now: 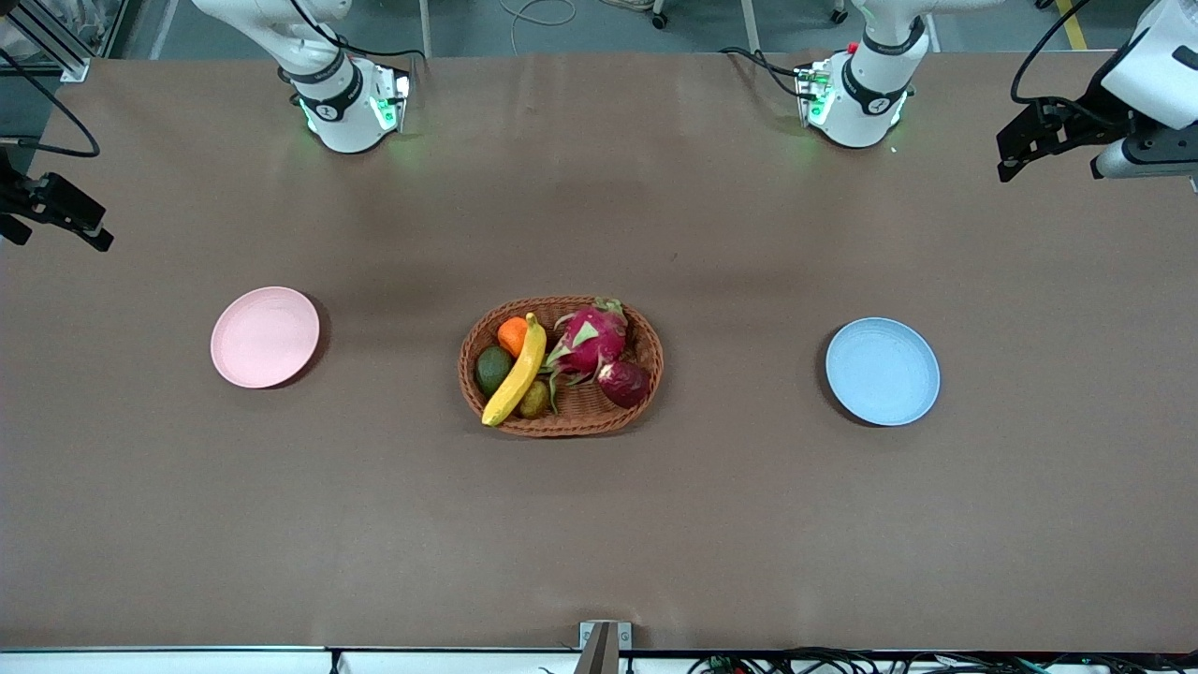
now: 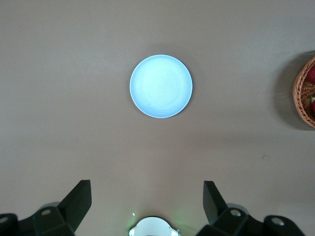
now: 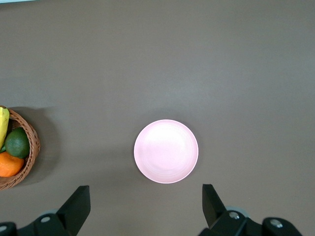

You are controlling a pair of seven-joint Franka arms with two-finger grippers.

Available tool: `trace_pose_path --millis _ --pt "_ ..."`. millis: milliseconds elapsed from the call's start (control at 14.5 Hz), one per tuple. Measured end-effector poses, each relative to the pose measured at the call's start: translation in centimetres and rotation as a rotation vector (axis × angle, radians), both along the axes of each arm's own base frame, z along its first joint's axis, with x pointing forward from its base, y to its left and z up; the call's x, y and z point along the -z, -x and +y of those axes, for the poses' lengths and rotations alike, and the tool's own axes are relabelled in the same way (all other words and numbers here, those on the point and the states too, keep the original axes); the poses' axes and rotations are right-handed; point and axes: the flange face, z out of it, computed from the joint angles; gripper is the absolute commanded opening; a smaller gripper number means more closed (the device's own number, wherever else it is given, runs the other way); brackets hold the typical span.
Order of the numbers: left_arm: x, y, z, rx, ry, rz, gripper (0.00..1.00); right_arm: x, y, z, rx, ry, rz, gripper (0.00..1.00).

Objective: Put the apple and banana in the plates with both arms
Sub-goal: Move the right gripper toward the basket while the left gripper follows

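Observation:
The yellow banana (image 1: 516, 373) and the dark red apple (image 1: 624, 383) lie in a brown wicker basket (image 1: 562, 426) at the table's middle. The pink plate (image 1: 265, 337) lies toward the right arm's end and the blue plate (image 1: 883, 371) toward the left arm's end; both are bare. My left gripper (image 1: 1020, 150) hangs high over its end of the table, open and empty (image 2: 147, 201), with the blue plate (image 2: 161, 86) below. My right gripper (image 1: 56, 234) hangs high over its end, open and empty (image 3: 146, 204), above the pink plate (image 3: 166, 151). The banana's end (image 3: 3, 123) shows there.
The basket also holds a pink dragon fruit (image 1: 590, 342), an orange fruit (image 1: 512, 334), a green avocado (image 1: 492, 369) and a small brownish fruit (image 1: 533, 400). The basket's rim shows in both wrist views (image 2: 301, 93) (image 3: 32, 147). The arm bases (image 1: 351, 108) (image 1: 856, 98) stand farthest from the front camera.

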Motion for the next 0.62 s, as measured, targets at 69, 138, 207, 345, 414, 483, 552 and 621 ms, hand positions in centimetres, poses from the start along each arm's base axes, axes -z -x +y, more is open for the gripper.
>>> trace_pose_path --millis 69,138,207,345,414,483,552,621 --pt "0.0 0.0 0.0 0.0 0.0 0.0 1.0 0.0 0.0 0.0 0.002 0.0 0.0 1.0" --pt "0.0 0.0 0.0 0.0 0.0 0.0 1.0 0.0 0.0 -0.2 0.006 0.0 0.0 1.0" --pt "0.0 0.0 0.0 0.0 0.0 0.001 1.0 0.0 0.0 -0.3 0.009 0.0 0.0 1.0" --pt "0.3 -0.2 0.0 0.0 0.0 0.006 1.0 0.0 0.1 -0.4 0.011 0.0 0.0 1.0" --pt "0.6 -0.4 -0.1 0.002 0.0 0.009 1.0 0.0 0.0 -0.3 0.008 0.001 0.0 1.0" --pt "0.9 -0.8 -0.3 0.006 0.001 0.011 1.0 0.0 0.0 0.0 0.004 0.003 0.0 1.0" --pt "1.5 -1.4 -0.7 0.013 0.002 0.012 1.0 0.0 0.0 0.3 0.0 0.004 0.0 1.0" --pt "2.2 -2.2 -1.5 0.027 0.006 0.011 1.0 0.0 0.0 0.5 -0.004 0.005 0.0 1.0"
